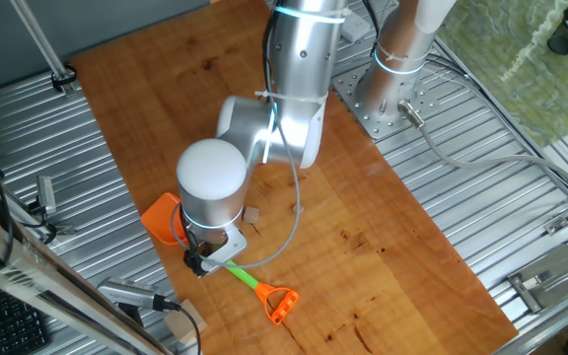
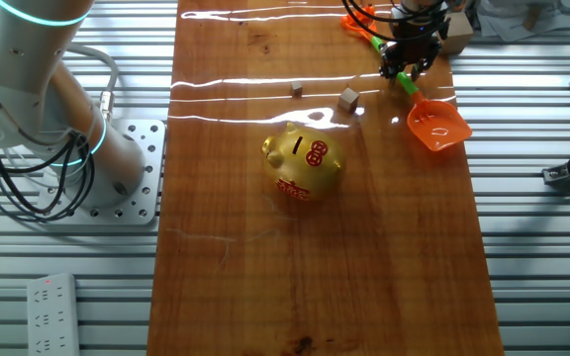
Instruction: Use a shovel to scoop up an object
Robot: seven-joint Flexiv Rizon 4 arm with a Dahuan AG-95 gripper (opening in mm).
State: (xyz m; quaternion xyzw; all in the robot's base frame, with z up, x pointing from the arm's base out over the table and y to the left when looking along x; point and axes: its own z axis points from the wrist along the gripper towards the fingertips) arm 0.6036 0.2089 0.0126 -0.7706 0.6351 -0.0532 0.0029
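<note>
Clamping the shovel's (image 2: pixel 426 111) green shaft, the gripper (image 2: pixel 405 67) keeps the orange blade flat on the wood — just beside the blade sits the object (image 2: pixel 348 98) — ready for a low scooping push

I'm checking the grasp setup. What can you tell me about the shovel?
The shovel looks like plastic: an orange scoop blade, a thin green shaft and an orange loop end. It lies on the wooden table near one long edge. The pincer is down over its shaft; whether it grips is unclear.
</note>
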